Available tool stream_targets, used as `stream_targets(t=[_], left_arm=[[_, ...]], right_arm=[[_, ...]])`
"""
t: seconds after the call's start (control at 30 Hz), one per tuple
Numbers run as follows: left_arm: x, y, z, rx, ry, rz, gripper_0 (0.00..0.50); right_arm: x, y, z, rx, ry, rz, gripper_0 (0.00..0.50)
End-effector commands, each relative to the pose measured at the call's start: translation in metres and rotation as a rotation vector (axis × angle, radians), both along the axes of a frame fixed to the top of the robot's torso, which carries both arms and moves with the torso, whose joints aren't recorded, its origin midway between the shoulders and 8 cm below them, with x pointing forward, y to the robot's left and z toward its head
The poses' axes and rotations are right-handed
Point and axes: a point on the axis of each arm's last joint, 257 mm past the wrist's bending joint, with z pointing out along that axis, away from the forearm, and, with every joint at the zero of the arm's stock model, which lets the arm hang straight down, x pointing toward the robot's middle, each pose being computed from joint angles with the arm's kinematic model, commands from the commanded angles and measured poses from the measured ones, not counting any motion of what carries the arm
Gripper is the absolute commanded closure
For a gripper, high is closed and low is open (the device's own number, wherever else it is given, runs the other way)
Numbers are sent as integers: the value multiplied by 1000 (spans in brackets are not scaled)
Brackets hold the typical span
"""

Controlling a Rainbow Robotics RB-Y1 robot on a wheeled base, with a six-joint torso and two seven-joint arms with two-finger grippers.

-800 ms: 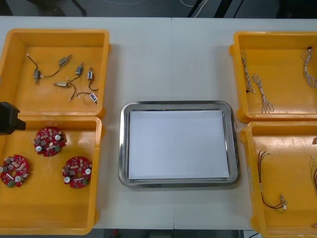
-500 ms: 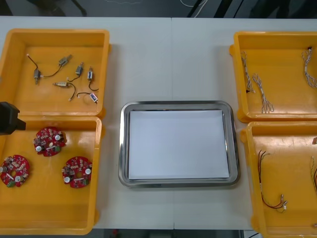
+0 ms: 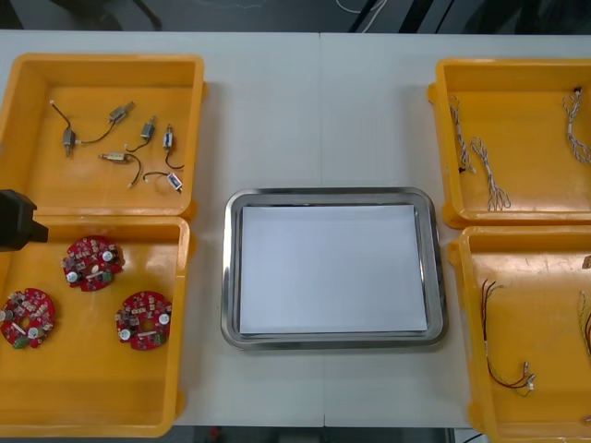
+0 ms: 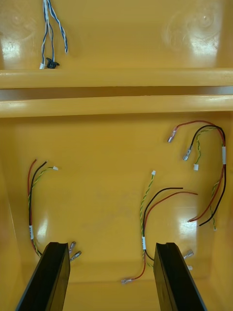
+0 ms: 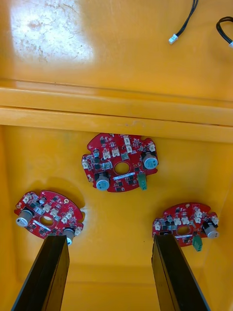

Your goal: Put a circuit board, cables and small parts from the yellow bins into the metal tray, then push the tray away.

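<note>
At the table's left edge, over the near yellow bin (image 3: 92, 388), the left gripper (image 5: 109, 240) hangs with fingers spread wide, holding nothing, above three round red circuit boards (image 5: 120, 163). The right gripper (image 4: 110, 245) (equally wide and empty) hangs over red, black and yellow cables (image 4: 143, 228). The metal tray (image 3: 228, 277) sits mid-table, white inside.

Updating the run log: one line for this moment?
left pincer open above round red circuit boards | right pincer open above red-and-yellow cables | white-lined metal tray unfilled

Front overhead, wrist views close over bins (image 3: 92, 392)
</note>
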Motion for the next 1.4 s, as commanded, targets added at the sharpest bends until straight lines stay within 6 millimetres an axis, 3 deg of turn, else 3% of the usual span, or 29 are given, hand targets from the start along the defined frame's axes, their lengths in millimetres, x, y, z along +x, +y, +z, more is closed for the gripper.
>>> stream_targets(t=[0.03, 1.4], left_arm=[[2, -2, 8, 15, -36, -51, 0], [2, -2, 8, 15, -36, -51, 0]], right_arm=[[-4, 4, -1, -21, 5, 18, 0], [-4, 4, -1, -21, 5, 18, 0]])
